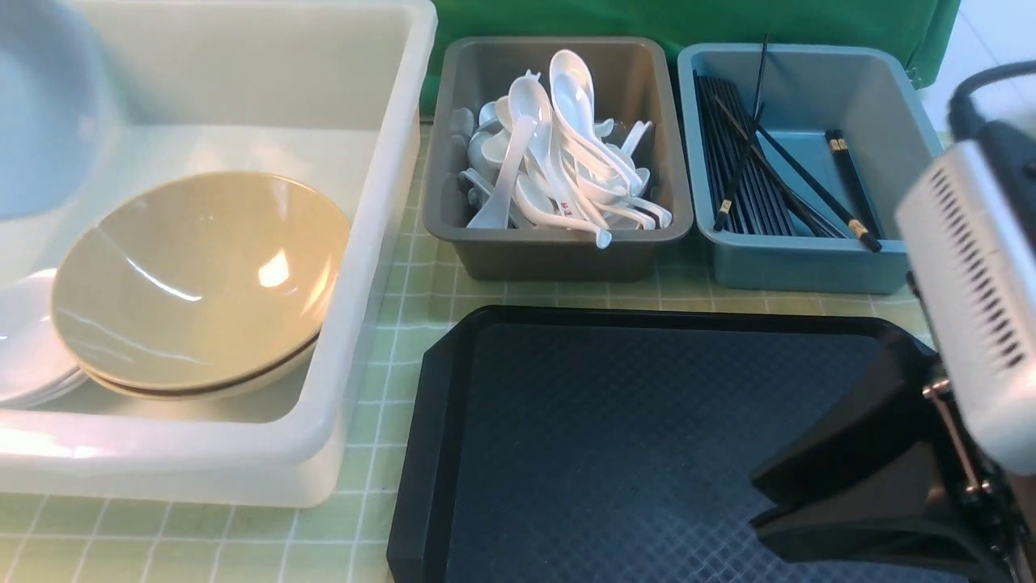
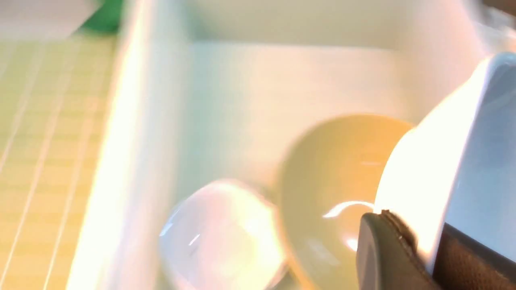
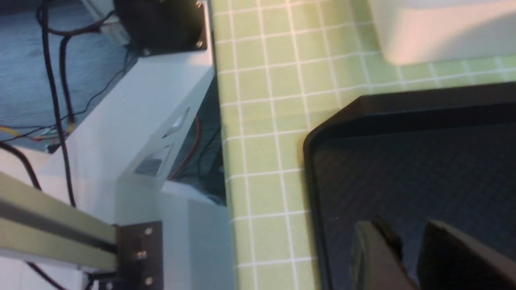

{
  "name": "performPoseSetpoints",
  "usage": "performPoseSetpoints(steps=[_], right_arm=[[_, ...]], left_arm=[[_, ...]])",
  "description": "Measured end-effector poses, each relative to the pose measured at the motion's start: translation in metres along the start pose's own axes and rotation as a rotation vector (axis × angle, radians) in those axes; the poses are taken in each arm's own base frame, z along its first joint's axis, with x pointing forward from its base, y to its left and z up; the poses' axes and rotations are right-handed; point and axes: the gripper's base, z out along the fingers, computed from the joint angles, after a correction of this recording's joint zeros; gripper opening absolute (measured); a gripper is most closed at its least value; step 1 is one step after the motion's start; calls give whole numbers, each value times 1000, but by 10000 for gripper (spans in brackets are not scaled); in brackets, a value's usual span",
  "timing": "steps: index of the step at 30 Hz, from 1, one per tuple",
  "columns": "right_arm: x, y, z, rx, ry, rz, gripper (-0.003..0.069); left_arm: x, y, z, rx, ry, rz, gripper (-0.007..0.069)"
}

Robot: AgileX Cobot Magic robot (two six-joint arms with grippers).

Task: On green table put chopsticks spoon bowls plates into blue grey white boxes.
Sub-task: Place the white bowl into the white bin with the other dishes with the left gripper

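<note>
My left pincer (image 2: 427, 257) is clenched on a glossy white plate (image 2: 455, 169), above stacked tan bowls (image 2: 334, 193) in the milky white tub (image 2: 133, 133); my right pincer (image 3: 407, 257) stands slightly parted, empty, over the black textured tray (image 3: 403, 161).

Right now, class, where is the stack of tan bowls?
In the front view, the tan bowls sit inside the white box on the robot's left, leaning on the white plates, with the grey box of spoons as the next bin rightward.

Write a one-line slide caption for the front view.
Sorted tableware: tan bowls in white tub, spoons in grey bin, chopsticks in blue.
</note>
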Motion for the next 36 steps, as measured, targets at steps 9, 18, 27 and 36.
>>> performPoseSetpoints(steps=[9, 18, 27, 36], right_arm=[[0, 0, 0, -7, -2, -1, 173], [0, 0, 0, -7, -3, -1, 182], [0, 1, 0, -13, -1, 0, 188], [0, 1, 0, -14, -1, 0, 194]], left_arm=[[29, 64, 73, -325, 224, -373, 15], [48, 81, 125, -291, 352, -473, 15], [61, 79, 164, -253, 448, -497, 21], [65, 79, 171, -252, 486, -447, 212]])
